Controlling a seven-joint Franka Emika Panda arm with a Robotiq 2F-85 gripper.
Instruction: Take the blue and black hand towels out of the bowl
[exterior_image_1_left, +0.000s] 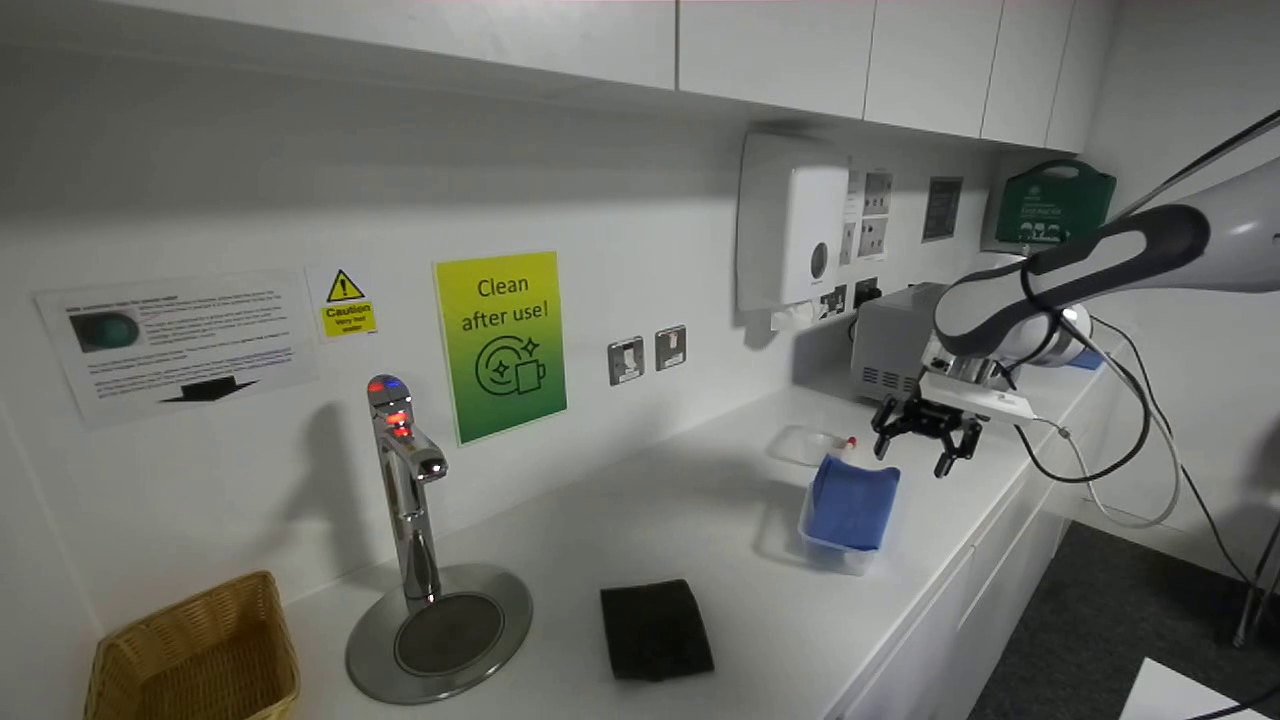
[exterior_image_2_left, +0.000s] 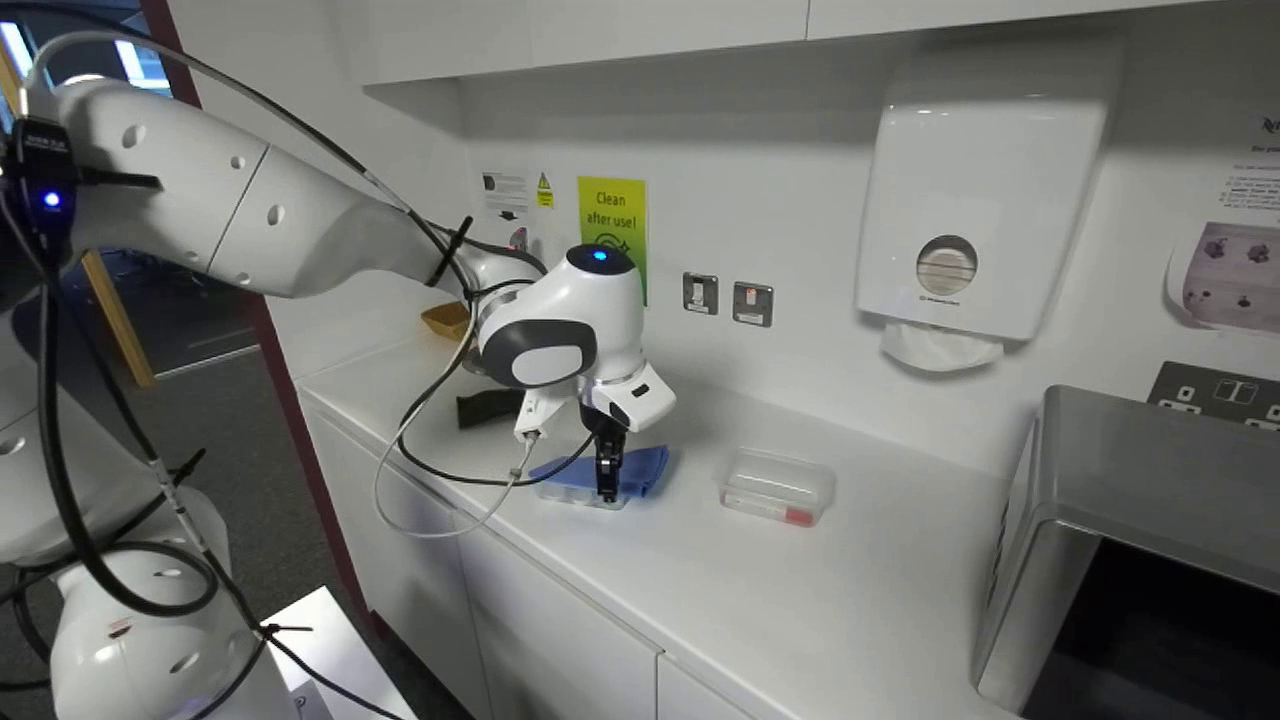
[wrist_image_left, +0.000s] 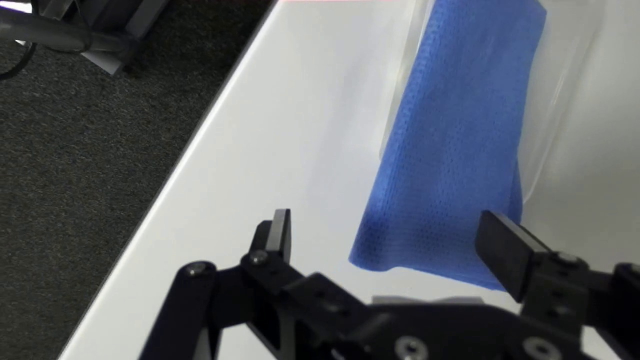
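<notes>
Blue towel of textured cloth, smooth plastic tub, glossy metal tap

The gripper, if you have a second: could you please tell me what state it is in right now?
Gripper: open, holding nothing; the blue towel is not gripped.

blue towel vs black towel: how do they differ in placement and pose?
Support: the blue towel rests in a clear plastic container; the black towel lies directly on the counter.
Pose: the blue towel has one end jutting past the container's rim; the black towel lies roughly flat.
Proximity: the open gripper is near the blue towel, farther from the black towel.
Shared: both look folded, and neither is held.
</notes>
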